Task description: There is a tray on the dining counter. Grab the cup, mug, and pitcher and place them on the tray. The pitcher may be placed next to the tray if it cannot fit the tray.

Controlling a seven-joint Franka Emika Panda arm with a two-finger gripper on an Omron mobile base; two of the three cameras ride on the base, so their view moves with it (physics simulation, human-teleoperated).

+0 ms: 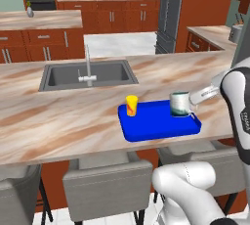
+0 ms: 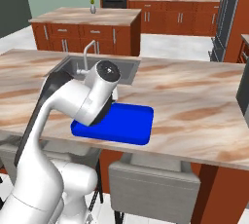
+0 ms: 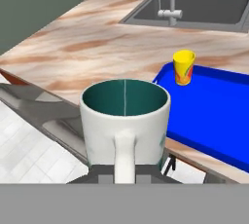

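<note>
The blue tray point(image 1: 146, 130) lies flat on the marbled dining counter point(image 1: 58, 116), near its front edge. The yellow cup point(image 1: 132, 105) stands upright at the tray's far left corner. The white, teal-lined mug point(image 1: 179, 104) is upright in the air in front of the tray.

From my seat, the flat bright blue tray point(image 1: 156, 126) is mostly bare. Only the small yellow tumbler point(image 1: 132, 105) stands upright at its far left corner. The steel faucet point(image 1: 88, 67) rises well behind, over the sink point(image 1: 63, 75).
</note>
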